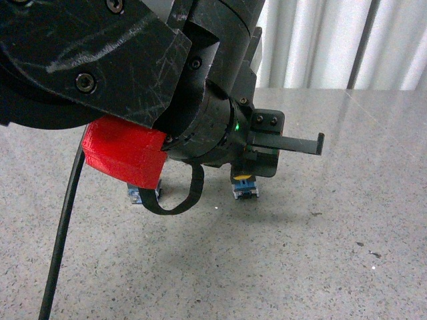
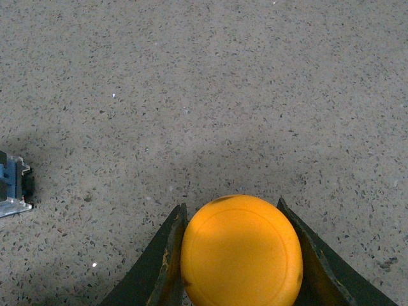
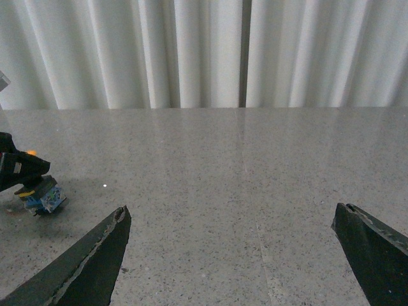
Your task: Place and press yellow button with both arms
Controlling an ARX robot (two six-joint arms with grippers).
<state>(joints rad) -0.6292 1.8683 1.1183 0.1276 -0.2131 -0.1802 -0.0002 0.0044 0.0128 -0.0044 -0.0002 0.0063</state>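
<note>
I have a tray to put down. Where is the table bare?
Bare: the table right of the yellow button, back to the curtain. Crowded: around the left gripper, with a second button base just left of it.

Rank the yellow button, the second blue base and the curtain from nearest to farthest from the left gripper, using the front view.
1. yellow button: clamped between the left fingers.
2. second blue base: on the table, further left, beneath the red cover.
3. curtain: behind the table's far edge.
</note>
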